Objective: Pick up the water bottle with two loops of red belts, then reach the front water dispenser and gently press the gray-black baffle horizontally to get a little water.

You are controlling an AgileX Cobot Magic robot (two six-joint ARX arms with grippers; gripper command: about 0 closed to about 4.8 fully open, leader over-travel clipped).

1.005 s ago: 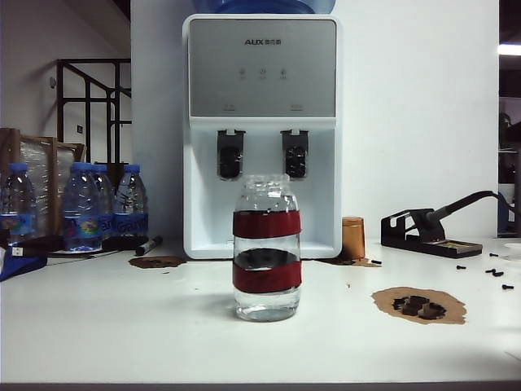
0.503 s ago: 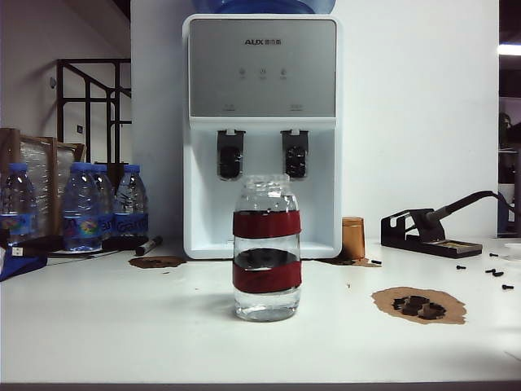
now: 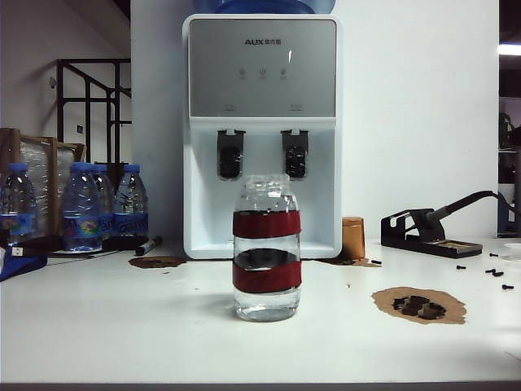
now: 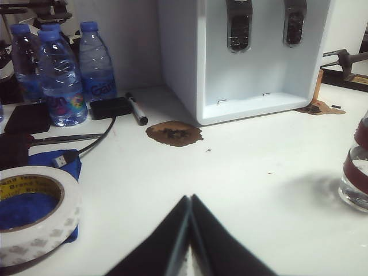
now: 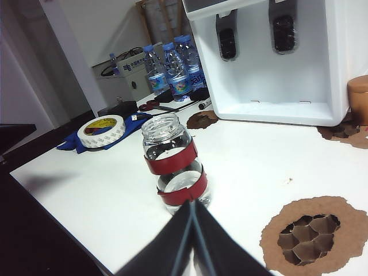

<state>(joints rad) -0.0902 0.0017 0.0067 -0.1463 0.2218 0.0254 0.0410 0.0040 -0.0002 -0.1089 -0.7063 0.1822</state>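
Bottle: we see the short, wide, clear glass-like water bottle (image 3: 266, 247) with two dark red bands standing upright on the white tabletop (image 3: 122, 318), open-necked, a little water in its base; it stands in front of the dispenser, well apart from it.
Dispenser: we see the tall white box-shaped water dispenser (image 3: 262, 134) with a grey upper panel at the back of the tabletop; its two grey-black baffle levers (image 3: 230, 155) hang side by side above the recess.
Left gripper: we find the left gripper (image 4: 190, 201) low over bare tabletop, its black fingers pressed together tip to tip with nothing between them; the banded bottle (image 4: 355, 169) stands off to one side, well apart.
Right gripper: we find the right gripper (image 5: 192, 207) with its black fingers also closed on nothing, the tips well short of the bottle (image 5: 172, 164), which sits directly ahead of them; they do not touch it.
Left clutter: we note slim blue-capped plastic bottles (image 3: 81, 208), a black marker pen (image 3: 148, 244) and a roll of white tape (image 4: 34, 215) on a blue cloth.
Right clutter: we note a copper-coloured cup (image 3: 352, 238), a black soldering-iron stand (image 3: 423, 232) and a torn brown patch in the tabletop (image 3: 419, 305).
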